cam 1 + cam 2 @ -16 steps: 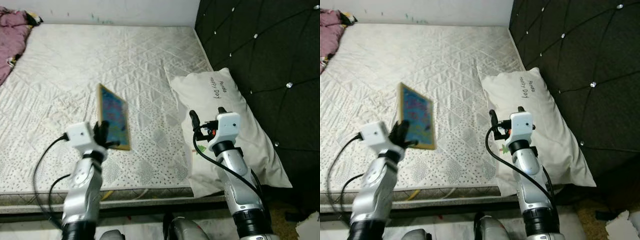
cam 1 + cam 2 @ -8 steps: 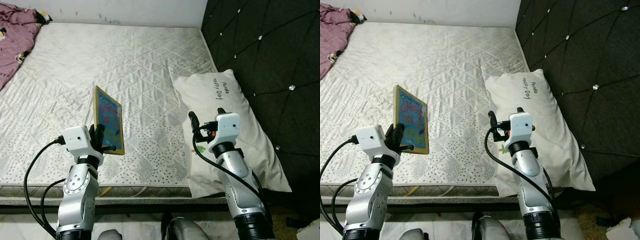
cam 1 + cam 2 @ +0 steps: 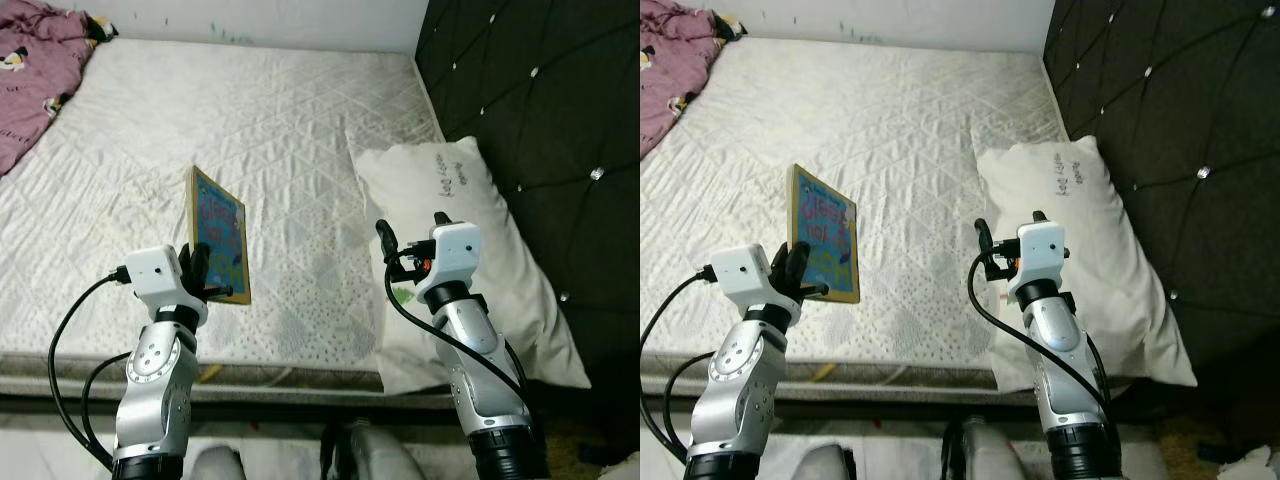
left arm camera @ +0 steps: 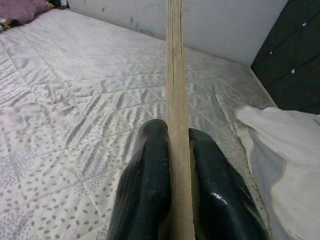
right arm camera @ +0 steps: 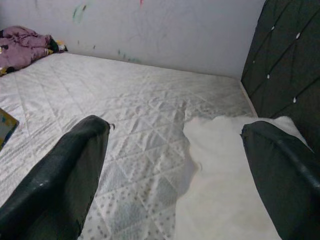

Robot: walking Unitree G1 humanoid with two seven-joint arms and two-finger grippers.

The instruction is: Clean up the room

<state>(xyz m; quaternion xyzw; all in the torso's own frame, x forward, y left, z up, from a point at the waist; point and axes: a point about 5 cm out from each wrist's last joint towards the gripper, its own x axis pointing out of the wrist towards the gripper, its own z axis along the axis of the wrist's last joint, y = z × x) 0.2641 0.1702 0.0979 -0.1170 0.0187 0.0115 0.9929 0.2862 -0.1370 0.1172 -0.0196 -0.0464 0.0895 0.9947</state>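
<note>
My left gripper (image 3: 200,275) is shut on the lower edge of a thin picture book (image 3: 219,235) with a blue cover and yellow border, held upright above the near part of the mattress (image 3: 250,120). In the left wrist view the book's edge (image 4: 176,100) stands between the two black fingers (image 4: 147,190). My right gripper (image 3: 412,238) hovers open over the near left edge of a white pillow (image 3: 470,250), nothing between its fingers (image 5: 65,175).
A purple blanket (image 3: 35,70) is bunched at the mattress's far left corner. A black tufted headboard (image 3: 540,110) stands along the right side. The mattress's front edge (image 3: 280,365) runs just below my arms. The wall (image 5: 150,30) bounds the far side.
The camera has shifted slightly, so the whole scene sits a little higher and to the right. The left gripper still holds the book upright; the right arm has not moved.
</note>
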